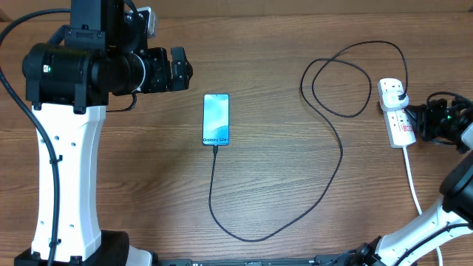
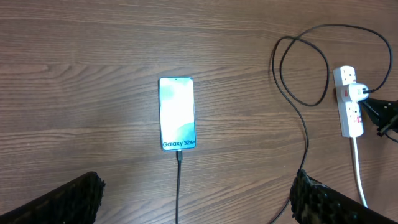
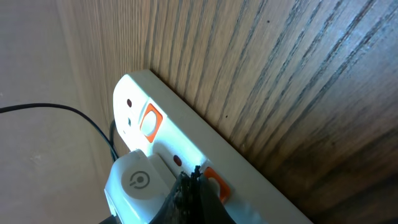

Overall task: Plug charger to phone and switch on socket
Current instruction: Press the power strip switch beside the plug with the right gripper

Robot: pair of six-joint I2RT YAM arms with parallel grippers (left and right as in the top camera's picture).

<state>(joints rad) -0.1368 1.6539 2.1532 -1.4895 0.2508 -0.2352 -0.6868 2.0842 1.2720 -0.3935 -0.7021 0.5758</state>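
The phone (image 1: 216, 118) (image 2: 177, 113) lies flat mid-table, screen lit, "Galaxy" text at its near end. The charger cable (image 1: 251, 238) has its connector tip (image 2: 179, 153) in the phone's near edge. It loops right to a white adapter (image 3: 135, 185) plugged into the socket (image 1: 399, 122) (image 3: 186, 134). My right gripper (image 1: 415, 121) (image 3: 194, 175) is shut, its tips pressed on the socket right beside an orange-red switch (image 3: 216, 181). My left gripper (image 1: 181, 70) (image 2: 196, 205) hovers open up and left of the phone, holding nothing.
The socket's thick white cord (image 1: 414, 185) runs toward the near right edge. A second orange-red switch (image 3: 149, 121) sits at the socket's far end. The cable forms a loop (image 1: 340, 81) left of the socket.
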